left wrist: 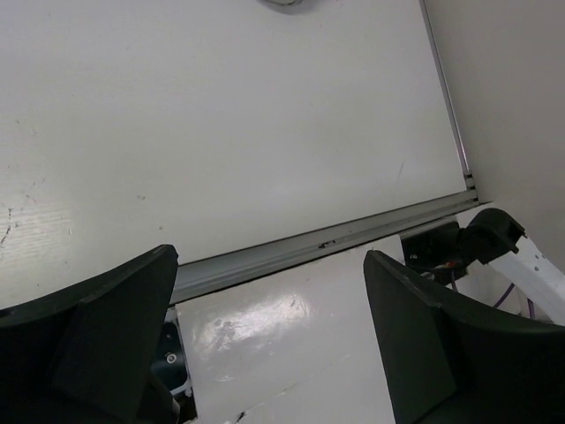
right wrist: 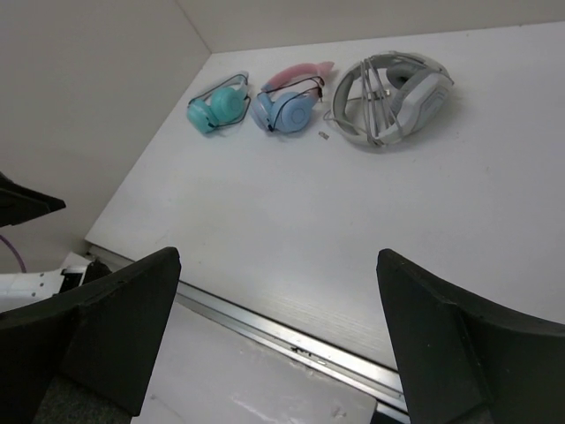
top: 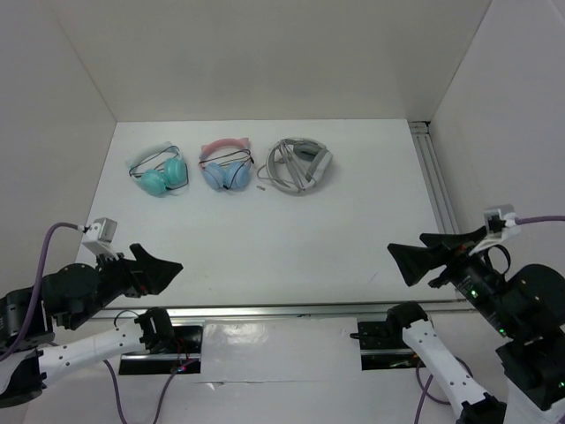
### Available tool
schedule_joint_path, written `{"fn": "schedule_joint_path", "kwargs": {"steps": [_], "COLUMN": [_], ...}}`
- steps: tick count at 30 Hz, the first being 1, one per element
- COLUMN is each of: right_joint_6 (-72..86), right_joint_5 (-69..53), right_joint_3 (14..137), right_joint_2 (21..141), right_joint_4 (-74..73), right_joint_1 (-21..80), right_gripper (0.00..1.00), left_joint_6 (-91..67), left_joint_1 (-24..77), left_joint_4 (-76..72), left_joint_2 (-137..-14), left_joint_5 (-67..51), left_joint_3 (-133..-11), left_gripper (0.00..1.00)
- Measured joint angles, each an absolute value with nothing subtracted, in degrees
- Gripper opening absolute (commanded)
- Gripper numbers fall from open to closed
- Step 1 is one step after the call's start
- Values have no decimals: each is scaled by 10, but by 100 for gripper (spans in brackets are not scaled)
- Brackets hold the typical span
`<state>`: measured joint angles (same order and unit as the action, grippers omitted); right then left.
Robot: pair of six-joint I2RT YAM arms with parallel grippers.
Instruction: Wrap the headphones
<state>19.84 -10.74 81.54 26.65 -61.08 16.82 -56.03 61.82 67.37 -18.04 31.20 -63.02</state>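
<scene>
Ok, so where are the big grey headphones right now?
In the top view the headphones lie at the far side of the table, rightmost in a row of three, just right of the pink-banded blue pair.

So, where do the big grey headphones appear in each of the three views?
Top external: grey headphones at the far side, near the middle.
Left wrist: only a sliver at the top edge, probably them.
Right wrist: upper right.
Shared landmark: the metal rail along the near edge of the table.
</scene>
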Motion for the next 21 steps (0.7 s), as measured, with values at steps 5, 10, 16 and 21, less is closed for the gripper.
{"fn": "schedule_joint_path", "kwargs": {"steps": [5, 10, 16, 21], "right_joint_6": [190, 186, 182, 181], "right_joint_5": [-93, -69, -52, -50], "right_joint_3": [877, 862, 835, 828], "right_joint_2": [254, 249, 249, 248], "right_joint_4": [-655, -674, -687, -688], "right_joint_1": [168, 169, 169, 169], "right_gripper": [99, 99, 99, 99], "left_joint_6": [-556, -551, -540, -540], "left_joint_1": [611, 594, 583, 582], "left_joint_4": [701, 720, 739, 746], "left_joint_2": [-169, -156, -150, -141], "left_joint_5": [299, 298, 298, 298], "left_joint_3": [-656, -672, -672, -672], "left_gripper": [100, 100, 100, 100]}}
